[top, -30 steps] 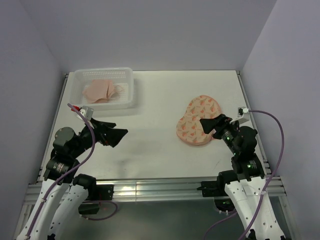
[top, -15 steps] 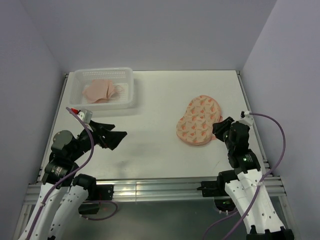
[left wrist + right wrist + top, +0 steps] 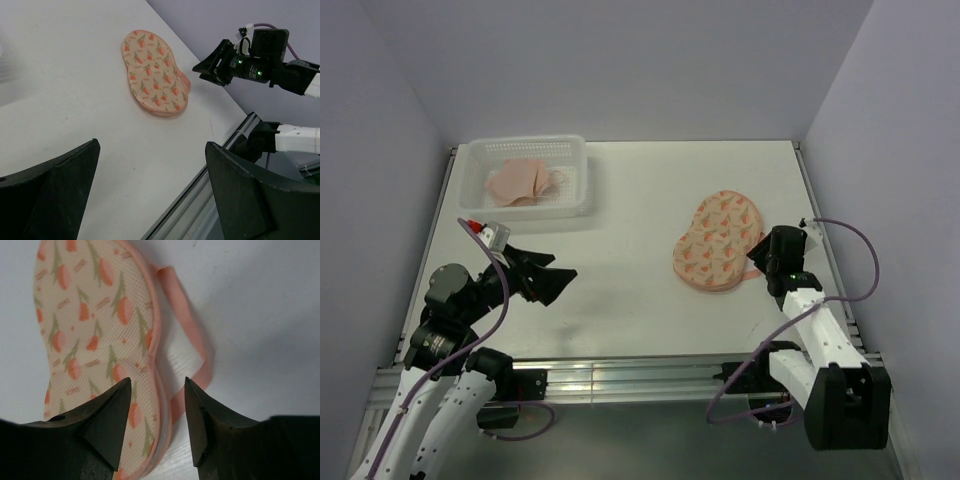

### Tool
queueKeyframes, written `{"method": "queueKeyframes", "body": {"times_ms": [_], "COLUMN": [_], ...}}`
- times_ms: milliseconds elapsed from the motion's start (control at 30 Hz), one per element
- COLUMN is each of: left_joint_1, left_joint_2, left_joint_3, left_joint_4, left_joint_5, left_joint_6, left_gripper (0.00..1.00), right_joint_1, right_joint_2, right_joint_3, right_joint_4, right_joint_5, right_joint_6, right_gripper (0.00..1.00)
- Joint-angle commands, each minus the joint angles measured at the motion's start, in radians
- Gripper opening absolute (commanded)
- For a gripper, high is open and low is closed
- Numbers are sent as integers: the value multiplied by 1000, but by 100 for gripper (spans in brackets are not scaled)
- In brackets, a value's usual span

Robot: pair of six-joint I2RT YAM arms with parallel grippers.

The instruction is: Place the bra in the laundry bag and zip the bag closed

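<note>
Bra [image 3: 525,183] is lying crumpled in the white lattice basket [image 3: 582,160] at the far-left corner of the desk [image 3: 640,200], well apart from the laundry bag [image 3: 718,240]. The bag lies flat on the right half of the desk, printed side up, with one lobe toward the back wall and the other toward the arms. Its pink loop [image 3: 185,325] trails off the right edge onto the desk. Can't tell from any view how far the zip is run. The right gripper [image 3: 155,415] sits at the bag's near-right edge. In the wrist view its fingers [image 3: 107,415] are parted and straddle the pink rim, one tip over the printed mesh and the other over the loop side, with gaps showing and nothing pinched. From the left wrist view it sits just right of the bag [image 3: 152,72], close to the loop, and I can't tell whether there's contact. The left gripper [image 3: 150,195] hangs above bare desk on the left side, aimed toward the bag. Its fingers are spread wide with nothing between them. It is near neither the basket nor the bag.
</note>
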Motion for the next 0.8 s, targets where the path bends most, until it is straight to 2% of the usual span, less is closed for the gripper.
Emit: {"method": "queueKeyframes", "body": {"times_ms": [0,100,433,533,767], "left_joint_1": [-11,-14,-20,-20,-19], "left_joint_2": [5,-3,-4,5,43], "left_joint_3": [-2,-2,-5,-5,-6], "left_joint_4": [11,10,10,13,14], "left_joint_5": [-3,-5,-11,-10,4], "left_joint_6": [4,6,3,3,1], "left_gripper": [93,89,78,77,73], "right_joint_1": [-80,-104,-104,-103,-20], "right_joint_2": [81,164,396,440,444], "right_joint_3": [20,32,53,62,72], "right_joint_4": [147,206,319,344,332], "right_joint_5": [-67,-150,-253,-288,-255], "right_joint_6": [-8,-4,45,53,18], "right_gripper": [53,46,42,29,21]}}
